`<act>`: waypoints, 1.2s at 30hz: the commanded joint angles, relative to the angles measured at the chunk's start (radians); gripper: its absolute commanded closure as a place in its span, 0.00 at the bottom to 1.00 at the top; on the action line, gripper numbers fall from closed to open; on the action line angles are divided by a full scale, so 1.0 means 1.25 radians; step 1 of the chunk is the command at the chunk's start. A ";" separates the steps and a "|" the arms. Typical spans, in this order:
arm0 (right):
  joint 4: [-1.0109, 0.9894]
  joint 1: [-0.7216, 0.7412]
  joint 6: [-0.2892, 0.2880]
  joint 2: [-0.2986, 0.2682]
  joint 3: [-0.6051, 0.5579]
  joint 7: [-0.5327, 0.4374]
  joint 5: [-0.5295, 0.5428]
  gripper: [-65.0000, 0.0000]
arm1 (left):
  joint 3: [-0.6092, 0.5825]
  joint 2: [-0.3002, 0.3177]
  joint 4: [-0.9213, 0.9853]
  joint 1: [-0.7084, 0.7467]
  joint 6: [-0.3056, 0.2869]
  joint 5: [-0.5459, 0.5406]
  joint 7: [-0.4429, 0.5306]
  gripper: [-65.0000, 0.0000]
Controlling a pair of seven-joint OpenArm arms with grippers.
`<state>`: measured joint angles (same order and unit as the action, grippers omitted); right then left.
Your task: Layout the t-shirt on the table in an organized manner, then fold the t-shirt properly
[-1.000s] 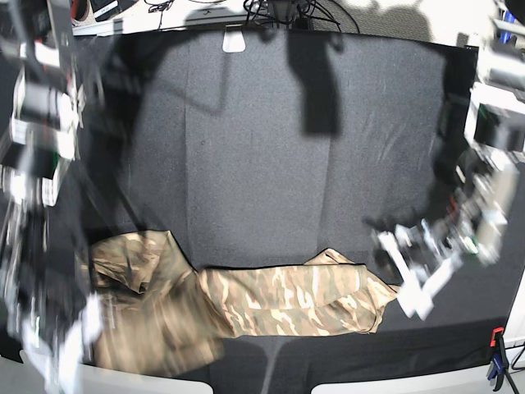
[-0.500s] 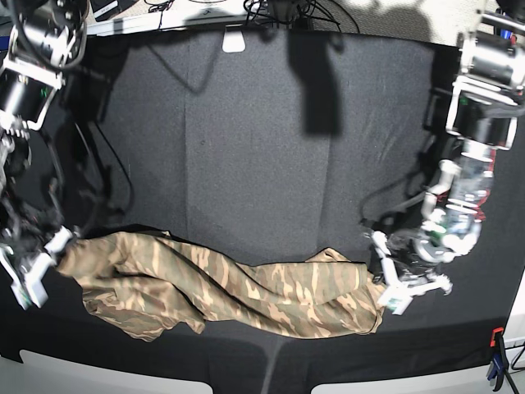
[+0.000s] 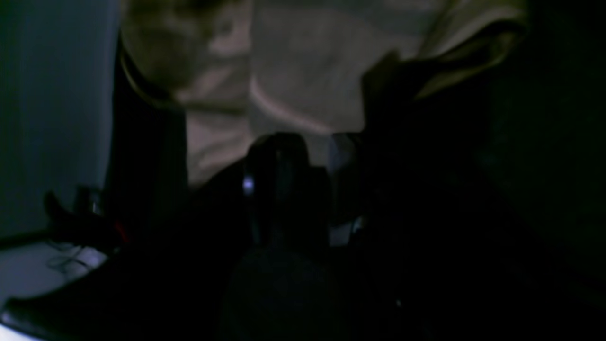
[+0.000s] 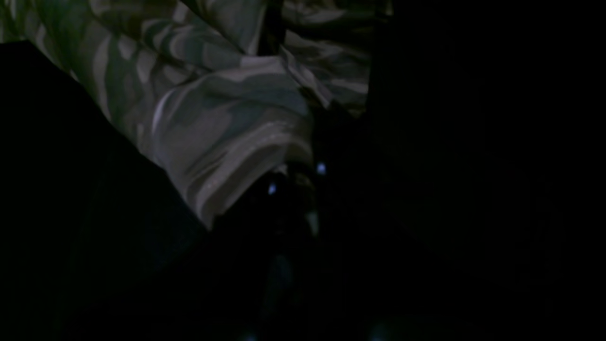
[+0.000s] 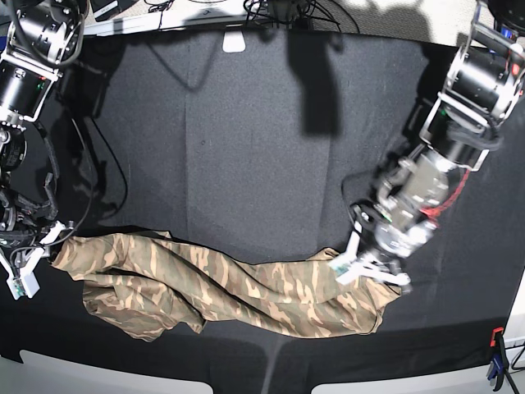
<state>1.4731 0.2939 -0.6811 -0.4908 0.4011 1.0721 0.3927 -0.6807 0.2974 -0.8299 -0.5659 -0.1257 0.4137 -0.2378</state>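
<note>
I see the black tabletop (image 5: 246, 148) filling nearly the whole base view, bare cloth across its far and middle stretches. Along its near edge the t-shirt (image 5: 230, 283) lies stretched out in a long rumpled band of camouflage, running from near the tabletop's left side towards its right, with a loose fold bunched under the band's left half. My right arm's fingers (image 5: 33, 256) sit at the shirt's left tip; they are clamped shut and the wrist view shows a hem of the fabric (image 4: 227, 142) pinched right at them. My left arm reaches down over the shirt's right end, its fingers (image 5: 369, 267) spread partly apart, resting on or just over the cloth; I cannot tell from the dark wrist view whether any fabric sits between them, though tan cloth (image 3: 293, 71) fills the space just ahead. A red-and-blue clamp (image 5: 495, 361) sits at the tabletop's near right corner.
</note>
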 commanded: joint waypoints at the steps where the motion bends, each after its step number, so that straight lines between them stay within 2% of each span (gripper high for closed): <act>1: 0.016 0.020 0.000 -0.018 0.004 -0.016 0.009 1.00 | -0.015 0.002 -0.009 -0.027 0.026 0.016 0.009 0.74; 7: 0.016 0.020 0.000 -0.017 0.004 -0.016 0.009 1.00 | -0.083 0.002 -0.009 -0.027 0.150 0.085 0.021 0.74; 14: 0.016 0.020 0.000 -0.018 0.004 -0.016 0.009 1.00 | -0.085 0.002 0.014 -0.028 0.149 0.088 0.023 0.74; 28: 0.016 0.020 0.000 -0.017 0.004 -0.016 0.009 1.00 | -0.085 -0.008 0.084 -0.031 0.149 0.114 0.110 0.75; 29: 0.016 0.020 0.000 -0.017 0.004 -0.016 0.009 1.00 | -0.085 -0.012 0.084 -0.033 0.150 0.114 0.115 0.76; 30: 0.016 0.020 0.000 -0.017 0.004 -0.016 0.009 1.00 | -0.085 -0.016 0.084 -0.035 0.150 0.114 0.120 0.82; 31: 0.016 0.020 0.000 -0.017 0.004 -0.016 0.009 1.00 | -0.085 -0.022 0.084 -0.038 0.151 0.112 0.120 0.94; 32: 0.016 0.020 0.000 -0.017 0.004 -0.016 0.009 1.00 | -0.085 -0.026 0.084 -0.042 0.152 0.097 0.115 1.00; 34: 0.016 0.020 0.000 -0.017 0.004 -0.016 0.009 1.00 | -0.085 -0.034 0.083 -0.055 0.152 0.048 0.086 1.00; 36: 0.016 0.020 0.000 -0.017 0.004 -0.016 0.009 1.00 | -0.085 -0.042 0.082 -0.070 0.175 0.023 0.029 1.00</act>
<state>1.4731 0.2939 -0.6811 -0.4904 0.4011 1.0718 0.3931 -0.7933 0.2382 -0.7132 -0.6109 0.0612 0.4408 -0.2184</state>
